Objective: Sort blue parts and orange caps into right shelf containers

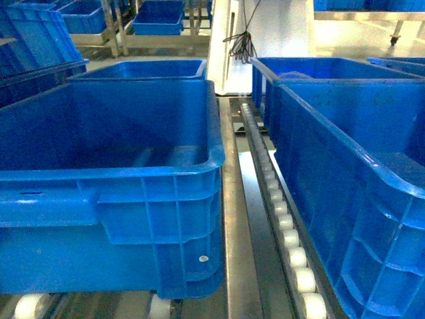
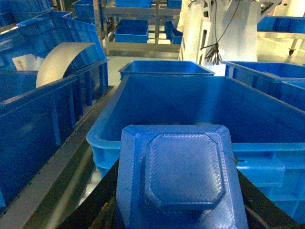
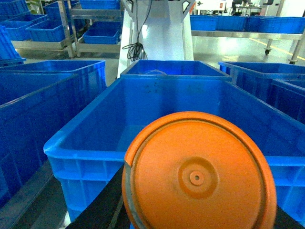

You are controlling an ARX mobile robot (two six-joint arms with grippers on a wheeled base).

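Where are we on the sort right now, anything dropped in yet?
Nothing visibly dropped yet: the floor showing in the left crate looks bare, as does the right crate in the right wrist view. In hand: a blue part fills the left wrist view, an orange cap the right, both short of the rims. The claws themselves are hidden. Both releases remain.

left crate [image 1: 133,166]: open top, bare floor | right crate [image 1: 345,133]: open top | between: narrow roller rail [image 1: 282,219] gap | walls: tall rims block sideways entry
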